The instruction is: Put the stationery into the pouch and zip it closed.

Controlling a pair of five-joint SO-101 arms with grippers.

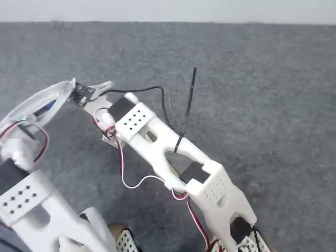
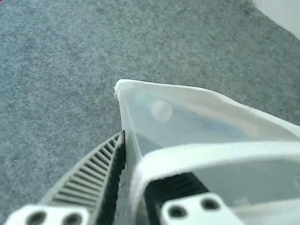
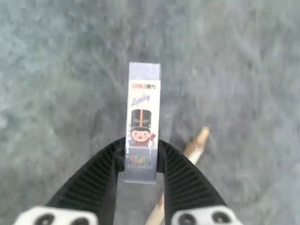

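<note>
L gripper [image 2: 135, 161] is clamped shut on the edge of a clear, soft plastic pouch [image 2: 197, 124], above the grey carpet-like table cover [image 2: 61, 61]. R gripper [image 3: 142, 149] pinches a slim white rectangular eraser [image 3: 144, 98] w/ a cartoon-soldier label, btw. its black ribbed fingers [image 3: 101, 178]. A light wooden stick [image 3: 197, 140] lies on the cover beneath. In the high view, R gripper sits just beside the pouch's end.

High view down over arms [image 1: 157, 142]; wrist views close, sharing grey mat [image 2: 61, 61].
</note>
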